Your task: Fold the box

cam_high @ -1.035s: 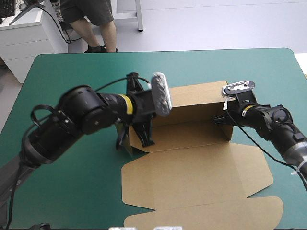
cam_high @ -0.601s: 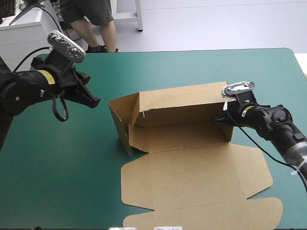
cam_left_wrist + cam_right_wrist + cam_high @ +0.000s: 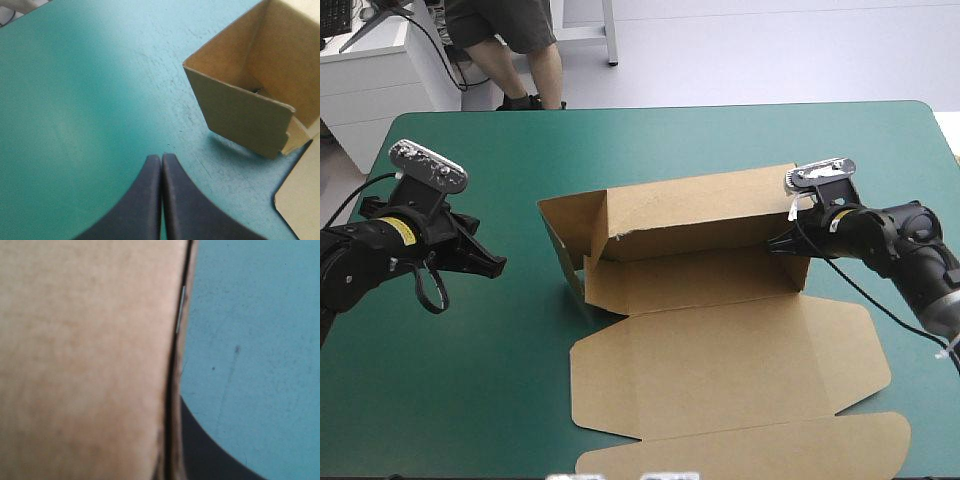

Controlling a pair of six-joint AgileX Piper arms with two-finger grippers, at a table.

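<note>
The brown box [image 3: 85, 360] wall looms close, one black finger [image 3: 200, 455] against its edge, teal-green cover [image 3: 260, 340] beyond.

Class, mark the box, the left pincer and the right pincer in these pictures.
box [image 3: 720, 365], high view: its flat lid panel.
left pincer [image 3: 161, 158], left wrist view: where its shut tips meet.
right pincer [image 3: 781, 246], high view: its tips at the box's right wall.

I see bright even light from above, soft short shadow under the box [image 3: 240, 110] wall, pale sheen on the teal-green cover [image 3: 65, 120] in left wrist view
</note>
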